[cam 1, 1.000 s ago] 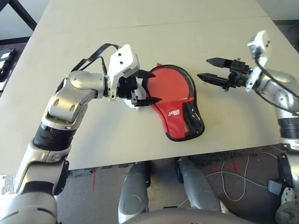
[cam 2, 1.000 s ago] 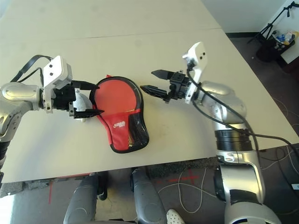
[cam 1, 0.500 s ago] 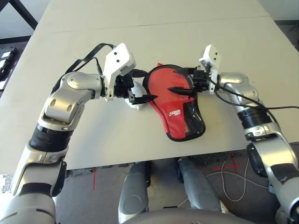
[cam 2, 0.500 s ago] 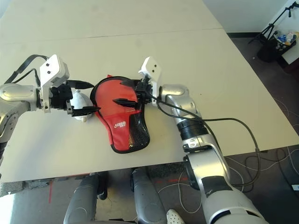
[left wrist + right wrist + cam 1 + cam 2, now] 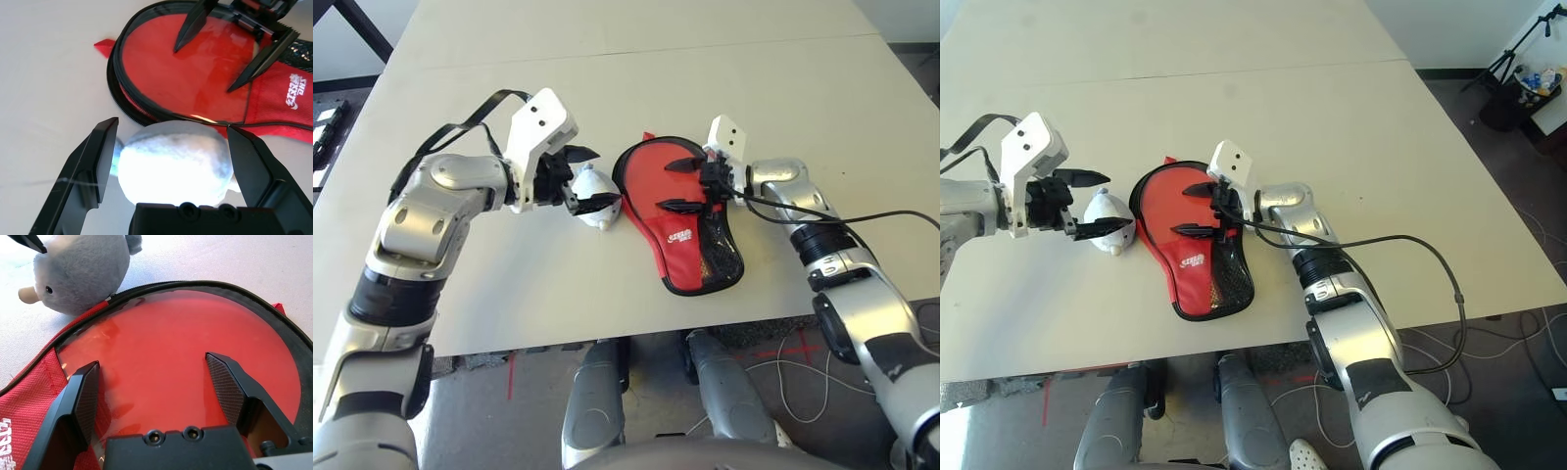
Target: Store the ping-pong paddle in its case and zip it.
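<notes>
The case lies flat in the middle of the table, red with black trim, a mesh pocket and a white logo. Its round head holds a glossy red face inside the black zipper rim, which I take for the ping-pong paddle; the handle is hidden. My right gripper hovers open just over that red face, one finger toward each side of it. My left gripper is open beside the case's left edge, its fingers on either side of a white fluffy toy.
The beige table stretches wide behind and to both sides of the case. Its front edge runs just below the case's narrow end. Cables lie on the floor at the lower right.
My right arm has swung in from the right, and its open gripper is over the case's head. My left gripper has drawn back to the left, off the case's edge.
</notes>
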`<state>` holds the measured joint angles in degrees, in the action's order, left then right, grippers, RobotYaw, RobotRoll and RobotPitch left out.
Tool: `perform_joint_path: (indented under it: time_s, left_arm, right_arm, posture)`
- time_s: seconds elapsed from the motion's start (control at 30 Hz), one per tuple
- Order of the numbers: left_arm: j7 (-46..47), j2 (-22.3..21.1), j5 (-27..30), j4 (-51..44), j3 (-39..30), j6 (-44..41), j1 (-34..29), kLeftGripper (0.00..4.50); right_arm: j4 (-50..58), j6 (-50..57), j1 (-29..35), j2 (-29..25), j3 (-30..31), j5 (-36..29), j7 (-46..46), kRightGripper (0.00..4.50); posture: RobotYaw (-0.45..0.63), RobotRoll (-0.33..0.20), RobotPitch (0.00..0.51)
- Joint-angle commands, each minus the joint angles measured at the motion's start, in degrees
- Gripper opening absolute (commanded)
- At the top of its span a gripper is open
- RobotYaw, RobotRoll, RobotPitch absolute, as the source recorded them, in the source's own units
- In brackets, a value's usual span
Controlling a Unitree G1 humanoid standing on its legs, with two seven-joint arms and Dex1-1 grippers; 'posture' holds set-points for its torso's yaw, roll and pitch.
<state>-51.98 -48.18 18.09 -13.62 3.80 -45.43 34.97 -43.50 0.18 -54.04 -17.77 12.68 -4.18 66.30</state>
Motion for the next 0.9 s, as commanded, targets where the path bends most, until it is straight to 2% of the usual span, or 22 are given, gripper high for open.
perform_joint_path:
  time_s: [0.03, 0.33, 0.67, 0.77, 0.9]
  left_arm:
    - [0.1, -0.6, 0.7, -1.1, -0.2, -2.1, -1.2, 4.50]
    - [1.0, 0.4, 1.7, -0.6, 1.3, -5.9, -1.9, 4.50]
    - [3.4, 1.1, -0.2, 2.2, 3.9, -7.2, -2.0, 4.50]
    - [3.5, 1.3, -0.4, 2.6, 4.4, -7.6, -2.1, 3.92]
    - [3.4, 1.4, -0.6, 2.7, 5.1, -7.8, -2.2, 2.68]
  right_arm:
    - [-1.6, 0.9, 1.1, 0.3, 0.8, 1.4, 0.0, 4.45]
    - [-1.0, 1.4, 1.4, 0.3, 0.4, 1.4, -0.3, 4.45]
    - [0.1, 1.9, 1.7, 0.2, 0.1, 1.1, -0.8, 4.45]
    - [0.4, 2.1, 1.9, 0.2, 0.0, 1.1, -0.9, 4.50]
    - [0.5, 2.2, 2.0, 0.1, 0.0, 1.1, -1.0, 4.50]
  posture:
    - [0.03, 0.000, 0.278]
    - [0.02, 0.000, 0.278]
    - [0.01, 0.000, 0.283]
    - [0.01, 0.000, 0.284]
    - [0.00, 0.000, 0.286]
